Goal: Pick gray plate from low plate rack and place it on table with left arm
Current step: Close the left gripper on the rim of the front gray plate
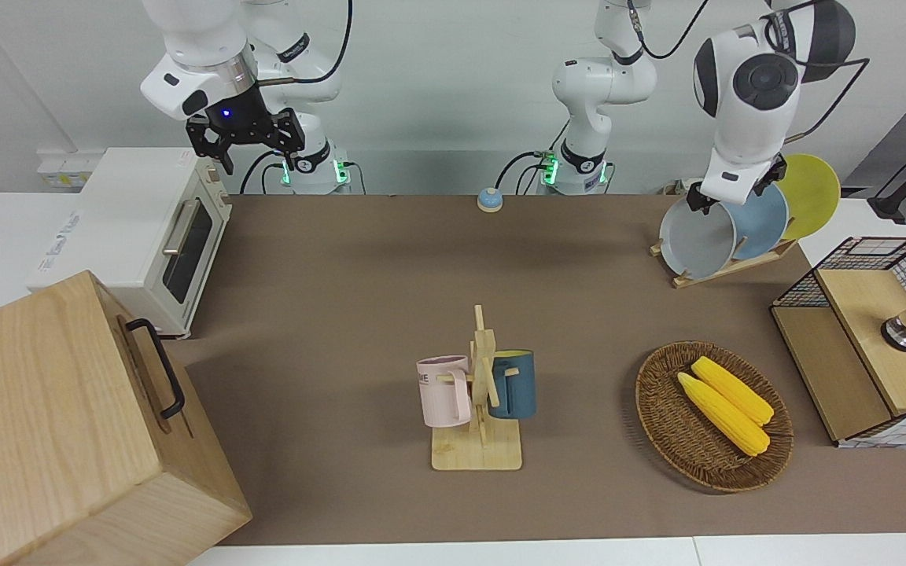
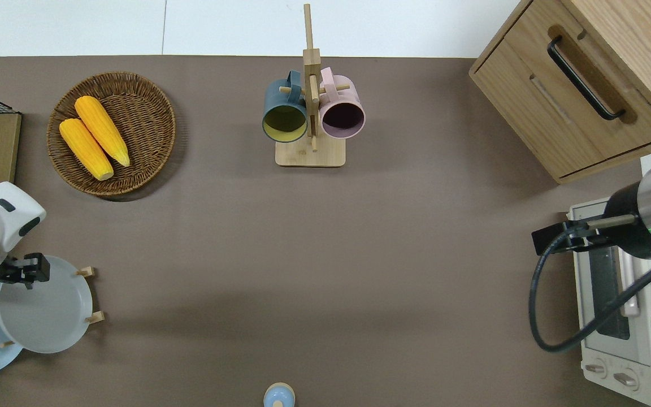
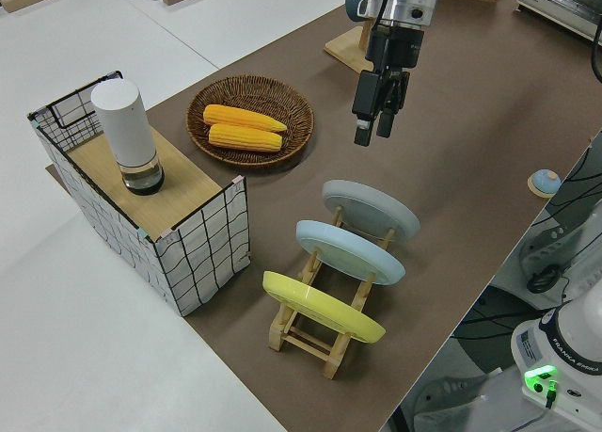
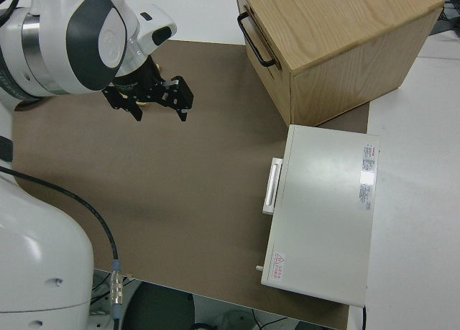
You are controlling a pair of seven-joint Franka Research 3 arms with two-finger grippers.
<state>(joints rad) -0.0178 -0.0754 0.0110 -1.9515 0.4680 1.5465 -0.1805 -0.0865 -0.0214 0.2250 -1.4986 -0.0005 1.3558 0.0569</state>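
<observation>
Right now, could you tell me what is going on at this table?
The left arm's hand is over the gray plate, which stands in the low plate rack with a blue plate and a yellow plate. Nothing is gripped yet, and its fingers are wide open. The right arm is parked with its hand open.

Left arm (image 1: 748, 94): forearm angled steeply downward, wrist bent so that the left gripper (image 2: 20, 270) points down, as the left side view shows. Its fingers (image 3: 362, 121) are spread wide with a broad gap between them, and nothing is held. Right arm (image 1: 201, 55): parked, wrist lit blue, right gripper (image 1: 244, 137) hanging with its black fingers (image 4: 180, 100) spread wide apart, as the right side view confirms. Black cables run along both arms.
</observation>
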